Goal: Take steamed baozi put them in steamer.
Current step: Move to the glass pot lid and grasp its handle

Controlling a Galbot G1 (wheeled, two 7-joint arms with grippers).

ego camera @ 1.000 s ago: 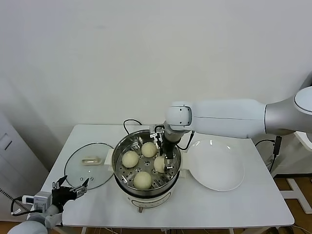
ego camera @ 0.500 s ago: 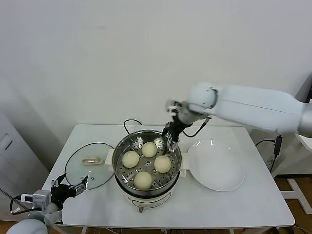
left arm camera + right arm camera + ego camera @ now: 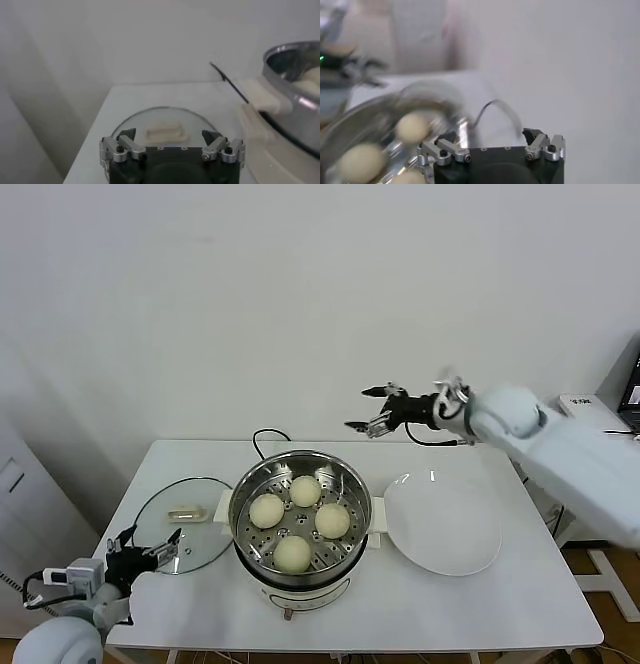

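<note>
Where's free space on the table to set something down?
Free: the plate itself is bare, and so is the table strip in front of it and the back-right corner behind it. Crowded: the steamer mid-table holds four baozi, the glass lid lies close on its left, and the left gripper sits at that front corner.

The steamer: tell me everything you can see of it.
The steamer is a large round pot of shiny steel on a white base, with a white side handle and a black cord running from behind it. It stands upright and uncovered on the white table, between the glass lid and the white plate, whose rim meets its handle. Four pale baozi lie apart on its perforated tray. No gripper touches it.
</note>
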